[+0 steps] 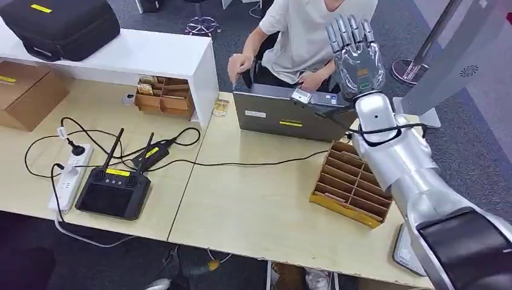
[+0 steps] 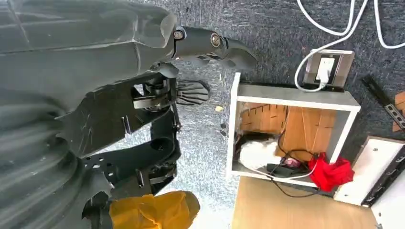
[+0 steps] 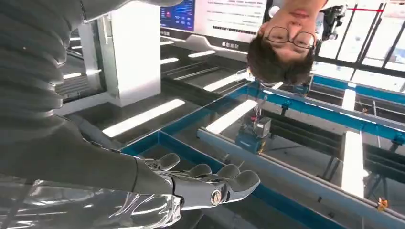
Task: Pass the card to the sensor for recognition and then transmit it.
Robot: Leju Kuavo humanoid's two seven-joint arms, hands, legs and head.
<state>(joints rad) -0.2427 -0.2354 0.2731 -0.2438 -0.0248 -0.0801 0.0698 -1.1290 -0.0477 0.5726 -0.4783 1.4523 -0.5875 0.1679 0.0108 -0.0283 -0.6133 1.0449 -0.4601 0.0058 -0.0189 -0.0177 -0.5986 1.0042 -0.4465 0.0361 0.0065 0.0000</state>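
My right hand (image 1: 356, 51) is raised high over the far edge of the table, fingers stretched upward and apart, with nothing in it. In the right wrist view the same hand (image 3: 200, 183) is spread and bare, facing a seated person (image 3: 284, 45). That person (image 1: 302, 36) sits behind a grey laptop (image 1: 290, 115), one hand (image 1: 240, 63) lifted. A small white camera fixed to my right wrist shows in front of the laptop's top edge. A wooden slotted card rack (image 1: 350, 184) stands by my right forearm. My left hand (image 2: 191, 43) hangs over the floor, fingers straight, holding nothing.
A black controller with antennas (image 1: 115, 190), a power strip (image 1: 71, 175) and cables lie on the left table. A white shelf (image 1: 139, 54) carries a black case (image 1: 60, 24); a cardboard box (image 1: 27, 93) and small wooden trays (image 1: 164, 96) stand beneath. A monitor (image 1: 459, 60) rises at the right.
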